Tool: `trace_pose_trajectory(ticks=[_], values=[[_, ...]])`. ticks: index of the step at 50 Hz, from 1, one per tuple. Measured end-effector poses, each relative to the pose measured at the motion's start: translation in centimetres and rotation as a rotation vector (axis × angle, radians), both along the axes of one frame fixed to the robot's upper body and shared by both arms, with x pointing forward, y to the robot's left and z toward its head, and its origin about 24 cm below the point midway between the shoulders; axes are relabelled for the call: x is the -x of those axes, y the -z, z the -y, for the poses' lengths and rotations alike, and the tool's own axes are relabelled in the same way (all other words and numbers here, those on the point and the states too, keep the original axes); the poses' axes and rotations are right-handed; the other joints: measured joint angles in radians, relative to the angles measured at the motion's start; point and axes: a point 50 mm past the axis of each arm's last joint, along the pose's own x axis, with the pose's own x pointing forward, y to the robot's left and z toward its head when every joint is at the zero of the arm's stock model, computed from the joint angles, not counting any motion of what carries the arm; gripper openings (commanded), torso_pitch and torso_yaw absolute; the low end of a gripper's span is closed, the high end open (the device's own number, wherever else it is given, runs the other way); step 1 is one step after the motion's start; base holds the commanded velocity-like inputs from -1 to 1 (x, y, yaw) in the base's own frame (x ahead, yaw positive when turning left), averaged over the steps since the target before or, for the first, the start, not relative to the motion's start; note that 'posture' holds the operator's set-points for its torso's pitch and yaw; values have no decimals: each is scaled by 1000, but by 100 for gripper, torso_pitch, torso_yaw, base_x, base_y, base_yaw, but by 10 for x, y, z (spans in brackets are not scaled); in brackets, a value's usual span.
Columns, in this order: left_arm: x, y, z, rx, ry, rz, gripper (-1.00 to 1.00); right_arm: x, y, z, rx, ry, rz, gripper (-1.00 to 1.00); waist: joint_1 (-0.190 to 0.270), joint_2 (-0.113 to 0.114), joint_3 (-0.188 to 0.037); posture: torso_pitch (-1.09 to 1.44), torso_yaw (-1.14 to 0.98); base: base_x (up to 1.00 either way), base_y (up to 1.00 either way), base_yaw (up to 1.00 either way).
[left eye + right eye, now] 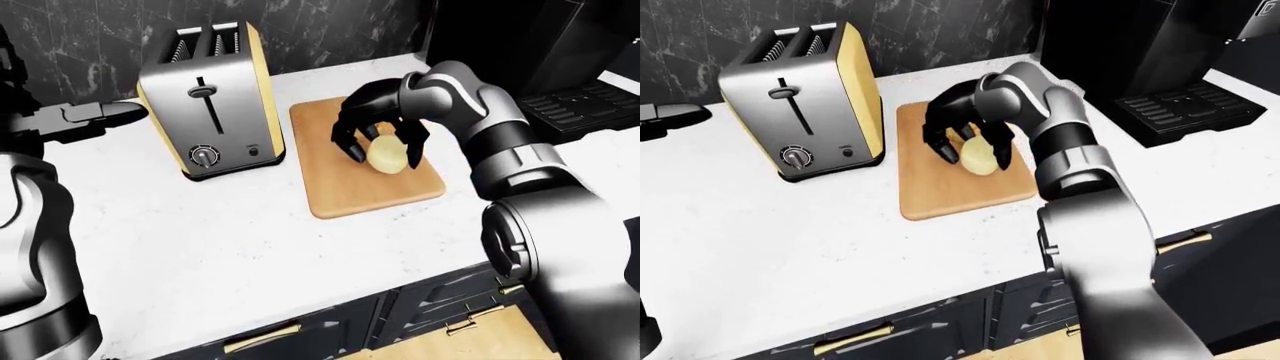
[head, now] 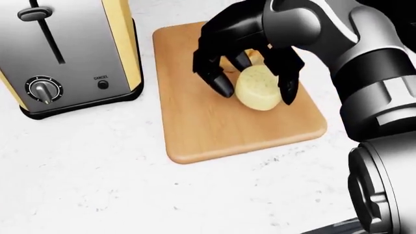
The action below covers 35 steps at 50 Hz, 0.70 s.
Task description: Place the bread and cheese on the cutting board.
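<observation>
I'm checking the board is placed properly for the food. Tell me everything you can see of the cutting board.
The cutting board is a light wooden rectangle with rounded corners, lying flat on the white speckled counter, just right of the toaster without touching it. A pale round cheese piece sits over its upper right part, with the right hand curled around it.

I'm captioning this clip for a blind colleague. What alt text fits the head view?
The robot's black right hand holds a pale round piece of cheese over a wooden cutting board on a white speckled counter. A silver and yellow toaster stands at the view's left; something yellowish shows behind the fingers, too hidden to identify.
</observation>
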Motion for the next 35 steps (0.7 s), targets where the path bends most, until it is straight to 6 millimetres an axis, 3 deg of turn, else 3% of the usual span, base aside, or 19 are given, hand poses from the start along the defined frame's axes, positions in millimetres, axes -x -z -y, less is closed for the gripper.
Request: trace_pose_trajectory(ticks=[4, 7, 11, 12, 16, 20, 25, 35], values=[[0, -1, 0, -2, 2, 1, 100, 1, 1, -1, 2, -4, -12, -95, 0, -1, 0, 0, 0, 0, 0, 0], [0, -2, 0, -1, 0, 3, 100, 1, 0, -1, 6, -7, -20, -50, 0, -1, 0, 0, 0, 0, 0, 0], [0, -2, 0, -1, 1, 4, 100, 2, -1, -1, 11, -9, -22, -11, 0, -1, -1, 0, 0, 0, 0, 0], [0, -2, 0, -1, 1, 4, 100, 2, -1, 0, 11, -8, -23, 12, 0, -1, -1, 0, 0, 0, 0, 0], [0, -1, 0, 0, 0, 0, 100, 2, -2, -1, 16, -11, -22, 53, -1, -2, -3, 0, 0, 0, 0, 0], [0, -1, 0, -1, 1, 0, 100, 2, -4, -1, 11, -13, -19, 59, -1, -2, -3, 0, 0, 0, 0, 0], [0, -1, 0, -1, -2, 1, 100, 2, -5, -1, 12, -14, -22, 100, 0, -2, -2, 0, 0, 0, 0, 0], [-1, 0, 0, -1, 1, -2, 100, 4, -16, -1, 27, -19, -11, 100, 1, -1, -1, 0, 0, 0, 0, 0]])
